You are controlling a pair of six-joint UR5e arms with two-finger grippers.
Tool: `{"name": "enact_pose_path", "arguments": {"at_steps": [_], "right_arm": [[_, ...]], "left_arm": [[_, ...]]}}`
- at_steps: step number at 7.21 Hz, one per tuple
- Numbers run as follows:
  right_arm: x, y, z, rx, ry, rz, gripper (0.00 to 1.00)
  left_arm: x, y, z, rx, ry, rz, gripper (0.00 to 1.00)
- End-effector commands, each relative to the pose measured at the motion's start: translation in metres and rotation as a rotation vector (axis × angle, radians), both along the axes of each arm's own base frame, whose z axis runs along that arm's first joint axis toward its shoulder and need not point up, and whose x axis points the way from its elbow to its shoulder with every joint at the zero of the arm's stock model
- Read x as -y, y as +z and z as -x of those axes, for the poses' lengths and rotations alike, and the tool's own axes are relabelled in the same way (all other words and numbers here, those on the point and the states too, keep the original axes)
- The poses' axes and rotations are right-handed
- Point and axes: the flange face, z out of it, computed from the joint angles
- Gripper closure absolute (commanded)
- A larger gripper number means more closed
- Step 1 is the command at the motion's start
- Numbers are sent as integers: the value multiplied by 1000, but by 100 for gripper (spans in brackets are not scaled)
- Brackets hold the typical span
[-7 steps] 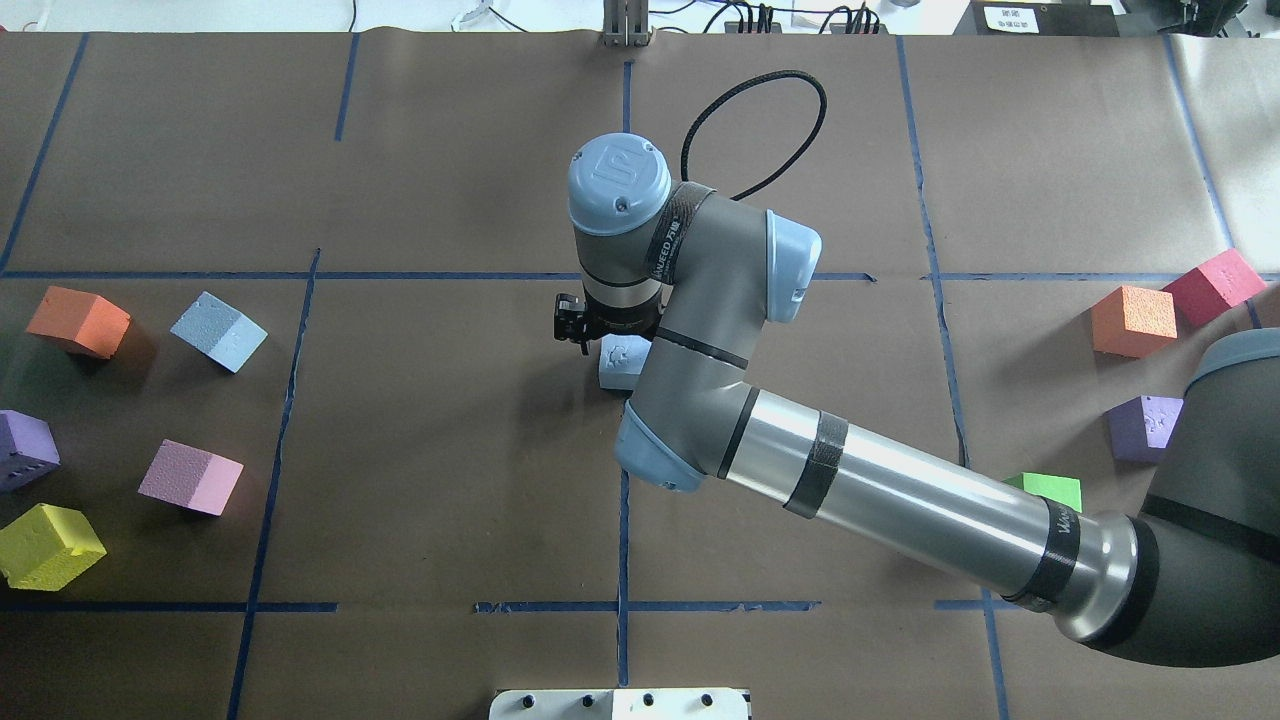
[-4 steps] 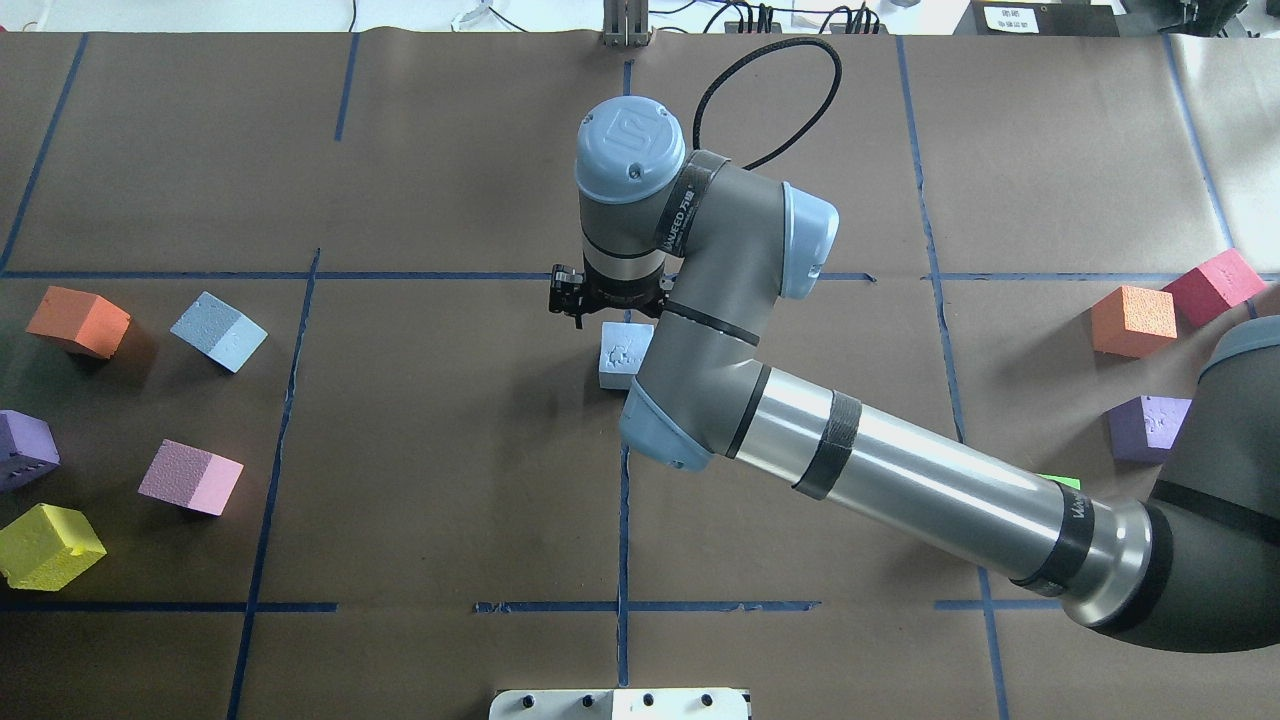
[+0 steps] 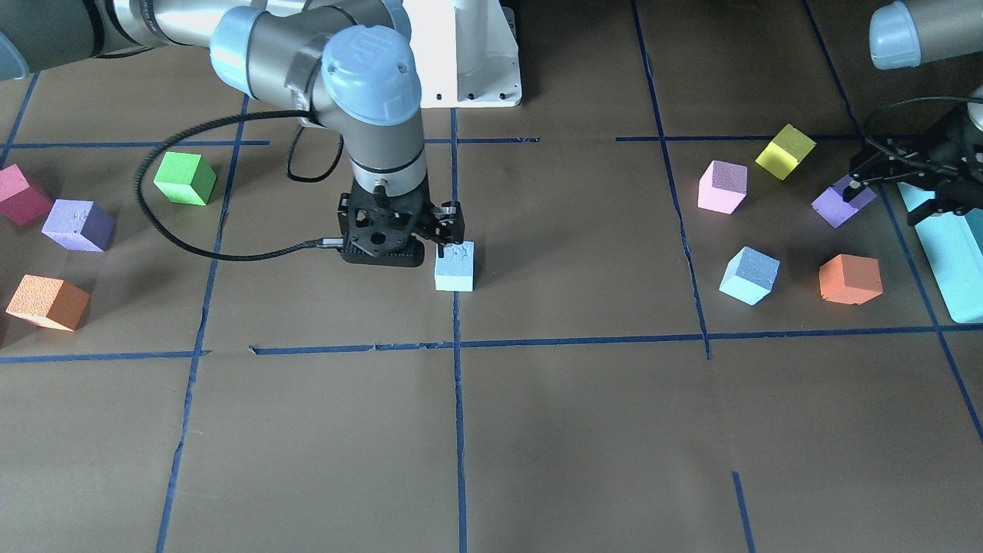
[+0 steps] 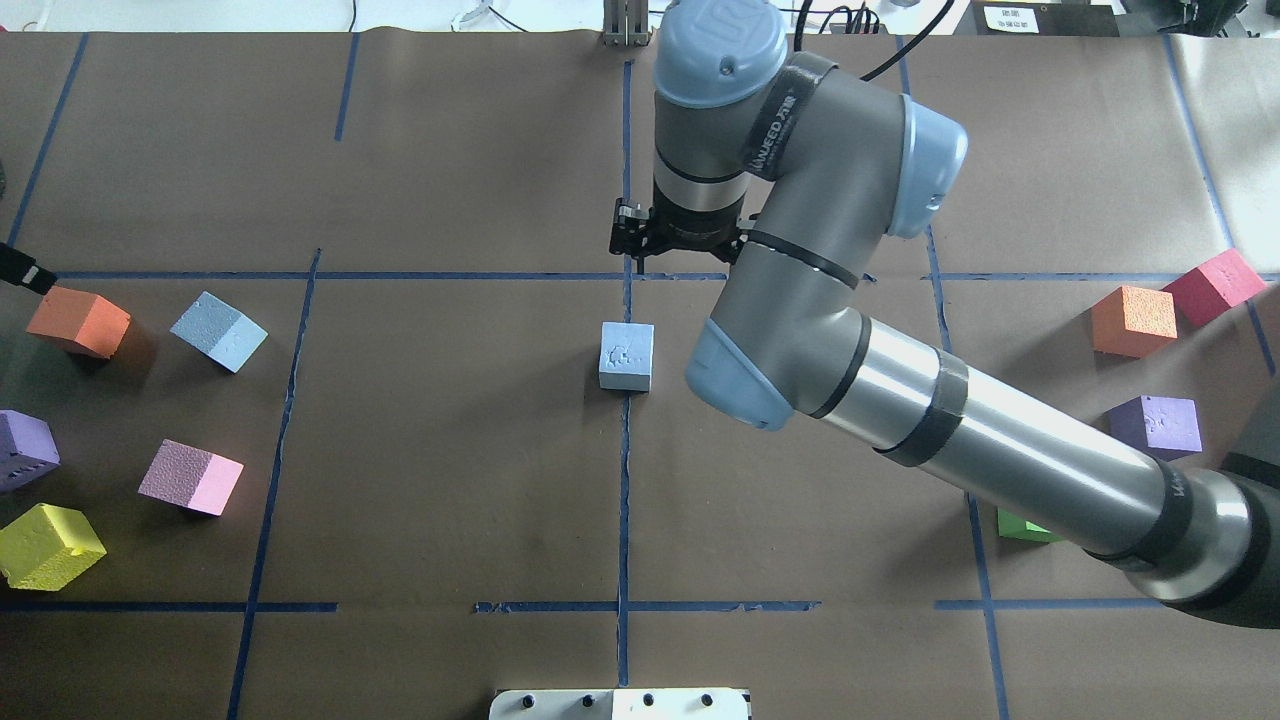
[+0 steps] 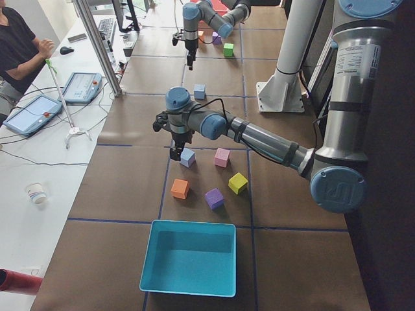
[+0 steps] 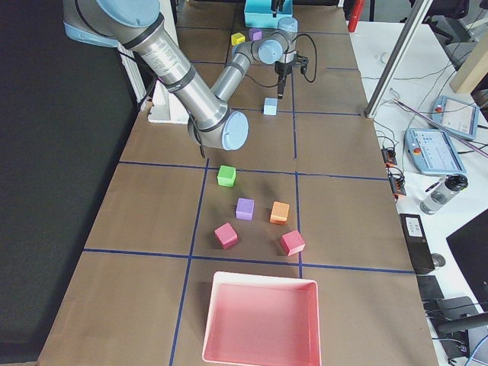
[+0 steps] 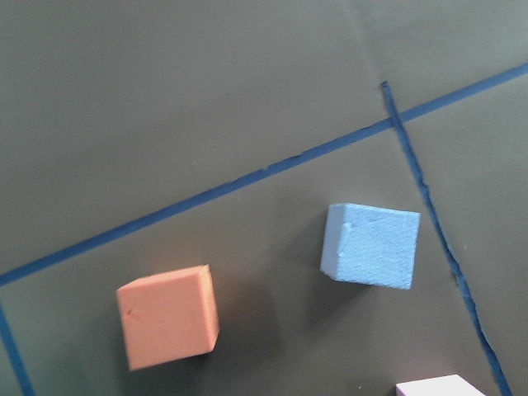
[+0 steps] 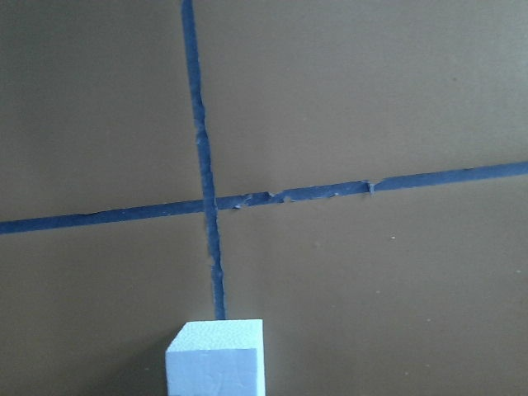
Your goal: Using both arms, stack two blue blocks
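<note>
**Two blue blocks well apart, unstacked; both grippers empty**

Front-facing view. The centre blue block (image 3: 455, 266) sits flat on the table (image 3: 537, 430), on a blue tape line, with nothing on top of it. The right gripper (image 3: 401, 244) hangs just beside it in this view. Its fingers are spread and hold nothing. The left-side blue block (image 3: 749, 275) lies on the robot's left part of the table, slightly turned, between a pink cube (image 3: 722, 187) and an orange cube (image 3: 848, 278). The left gripper (image 3: 882, 206) is over that cluster, fingers wide apart and empty. One finger overlaps a purple cube (image 3: 833, 209) in this view.

Overhead view. The centre blue block (image 4: 627, 356) stands clear, nearer the robot than the right gripper (image 4: 680, 245), which is mostly hidden under its own wrist. The left-side blue block (image 4: 218, 331) is just right of the orange cube (image 4: 78, 321), not touching it. Only a black tip of the left gripper (image 4: 20, 270) shows, at the left edge.

Exterior left. The left gripper (image 5: 175, 153) is raised off the table, in this view just beside the left-side blue block (image 5: 187, 157). They do not touch. A teal box (image 5: 189, 257) sits at the near end.

Exterior right. The right gripper (image 6: 280, 80) is raised off the table. The centre blue block (image 6: 270, 106) is below and beside it, untouched.

Left wrist. The left-side blue block (image 7: 370, 245) is right of centre and the orange cube (image 7: 167, 315) left of it. No fingers are in frame.

Right wrist. The centre blue block (image 8: 216, 359) is at the bottom edge, on the tape line.
</note>
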Motion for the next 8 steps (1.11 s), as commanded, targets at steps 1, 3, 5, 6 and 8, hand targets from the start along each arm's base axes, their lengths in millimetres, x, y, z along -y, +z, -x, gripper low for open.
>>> {"name": "enact_pose_path", "arguments": {"at_steps": [1, 3, 5, 6, 8], "right_arm": [[-8, 38, -100, 13, -34, -34, 0], [-12, 56, -148, 5, -44, -84, 0], [-2, 69, -178, -9, -36, -110, 0], [0, 76, -186, -18, -42, -120, 0], [4, 82, -196, -26, -37, -123, 0]], "left_arm": [[9, -4, -64, 31, 73, -28, 0], [24, 26, -104, 22, 94, -15, 0], [20, 39, -130, -3, 82, 8, 0], [22, 38, -138, -4, 89, 8, 0], [32, 39, -145, 0, 85, 19, 0]]}}
